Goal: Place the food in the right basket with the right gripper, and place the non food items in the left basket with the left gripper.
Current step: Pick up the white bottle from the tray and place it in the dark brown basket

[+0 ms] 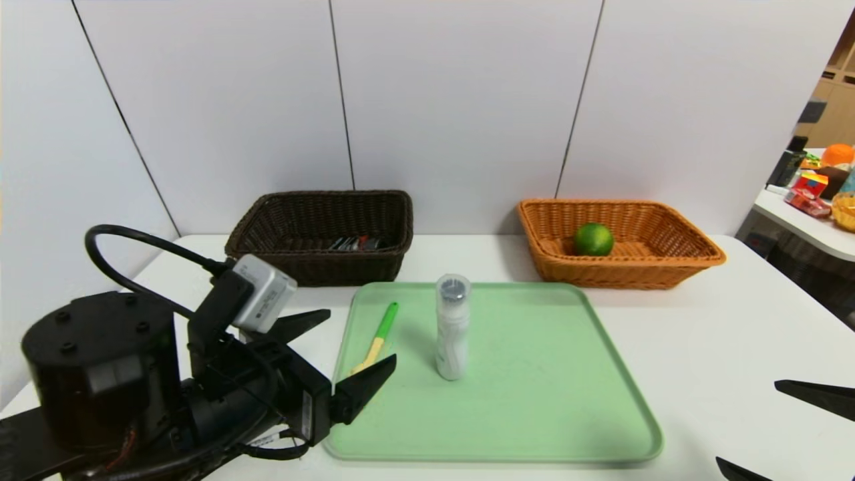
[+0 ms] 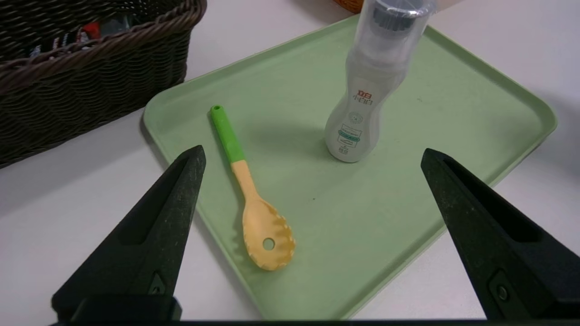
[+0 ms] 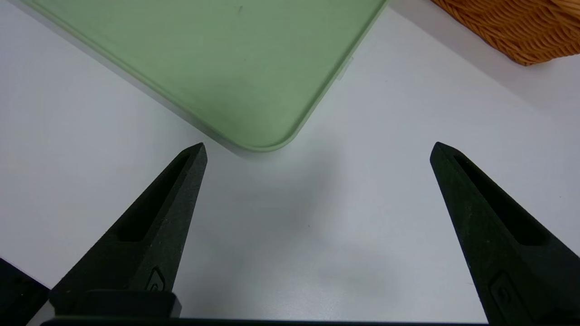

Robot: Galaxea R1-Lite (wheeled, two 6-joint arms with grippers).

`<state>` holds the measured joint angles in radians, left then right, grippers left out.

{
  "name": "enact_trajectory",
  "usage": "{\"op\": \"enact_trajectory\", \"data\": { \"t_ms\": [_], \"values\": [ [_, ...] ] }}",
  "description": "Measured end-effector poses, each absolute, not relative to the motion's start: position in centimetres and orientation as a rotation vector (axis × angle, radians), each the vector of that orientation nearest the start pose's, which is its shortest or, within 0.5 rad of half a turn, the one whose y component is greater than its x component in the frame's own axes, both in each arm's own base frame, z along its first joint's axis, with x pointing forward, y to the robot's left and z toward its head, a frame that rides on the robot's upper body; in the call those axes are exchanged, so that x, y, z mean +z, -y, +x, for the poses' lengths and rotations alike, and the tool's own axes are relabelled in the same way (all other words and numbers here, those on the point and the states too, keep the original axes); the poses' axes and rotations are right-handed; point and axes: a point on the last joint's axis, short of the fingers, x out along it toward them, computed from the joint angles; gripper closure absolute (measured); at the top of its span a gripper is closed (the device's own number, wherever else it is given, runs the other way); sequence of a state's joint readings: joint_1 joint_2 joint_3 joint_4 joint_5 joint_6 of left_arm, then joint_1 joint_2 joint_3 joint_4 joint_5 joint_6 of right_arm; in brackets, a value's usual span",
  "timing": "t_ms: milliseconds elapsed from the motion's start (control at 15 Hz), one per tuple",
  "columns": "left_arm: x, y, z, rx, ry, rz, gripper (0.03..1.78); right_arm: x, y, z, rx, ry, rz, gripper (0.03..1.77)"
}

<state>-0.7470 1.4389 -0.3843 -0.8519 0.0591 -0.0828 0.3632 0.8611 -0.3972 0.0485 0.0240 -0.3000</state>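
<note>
Head view gives the whole work: a green tray [image 1: 548, 374] is set in the middle of the white table [image 1: 735, 347], and all places below are told from this tray. Behind its left corner the dark basket [image 1: 320, 234] is found, with some small packets already inside; behind its right corner the orange basket [image 1: 621, 244] is found, and a lime [image 1: 593, 239] is lying in it (so the food seems to be sorted already).

On the tray two non food items are left. A slotted spoon [image 1: 378, 337] with green handle is laid flat near the left edge, and a white bottle [image 1: 452, 327] is stood upright near the middle, apart from the spoon.

The left gripper [image 1: 357, 347] is held over the left edge of the tray, with its fingers spread wide and nothing between them; it is judged that the spoon is aimed at. Because the spoon is lying close to the raised rim, little room is left on that side. The bottle is tall and may be knocked over.

The right gripper [image 3: 317, 149] is held above the table by the near right corner of the tray, fingers also spread and empty.
</note>
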Motion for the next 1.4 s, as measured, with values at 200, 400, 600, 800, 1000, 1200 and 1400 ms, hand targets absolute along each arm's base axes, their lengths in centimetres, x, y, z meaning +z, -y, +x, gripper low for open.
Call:
{"op": "enact_trajectory", "data": {
  "t_ms": [200,400,600,800,1000,1200,1400],
  "values": [
    [14.8,15.9,16.4,-0.711,-0.208,-0.001,0.12,16.5,-3.0,7.8,0.454,-0.457,-0.377,0.1],
    [13.5,17.0,16.5,-0.739,-0.23,0.009,0.12,16.3,-3.0,7.8,0.456,-0.464,-0.375,0.1],
    [12.9,17.7,17.0,-0.744,-0.23,0.01,0.12,16.2,-3.0,7.8,0.456,-0.467,-0.376,0.1],
    [12.7,18.6,17.7,-0.753,-0.186,-0.004,0.12,16.1,-3.0,7.8,0.455,-0.47,-0.376,0.11],
    [12.1,19.5,18.5,-0.754,-0.179,-0.006,0.12,16.1,-3.0,7.8,0.455,-0.472,-0.377,0.1],
    [11.7,20.1,19.1,-0.753,-0.187,-0.002,0.12,16.0,-3.0,7.8,0.457,-0.475,-0.378,0.1],
    [11.3,20.6,19.6,-0.755,-0.192,-0.001,0.12,16.0,-3.0,7.8,0.456,-0.475,-0.378,0.1]
  ]
}}
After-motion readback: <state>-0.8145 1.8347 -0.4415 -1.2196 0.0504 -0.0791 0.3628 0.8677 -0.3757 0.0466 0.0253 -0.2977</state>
